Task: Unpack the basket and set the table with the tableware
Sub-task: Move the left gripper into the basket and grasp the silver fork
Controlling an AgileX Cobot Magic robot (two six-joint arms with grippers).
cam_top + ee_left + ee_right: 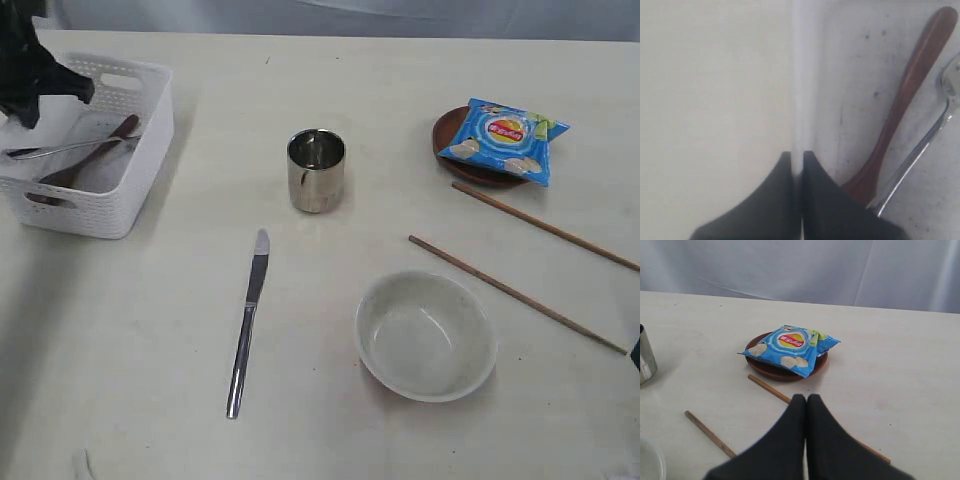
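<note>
Upper left of the frame: basket on bench, spoon and fork inside.
Left tool: closed on the basket wall.
Right tool: closed, empty, near chopsticks.
Centre: cup, knife, bowl on bench.

You have a white basket with lattice-perforated sides on a pale cream table flecked with faint dark specks. Your tableware reads so: reddish-brown spoon, silver fork, shiny steel cup, silver knife, off-white bowl, brown chopsticks, dark brown plate. The chip bag is blue with a red-and-yellow logo. Your left gripper and right gripper are black.
</note>
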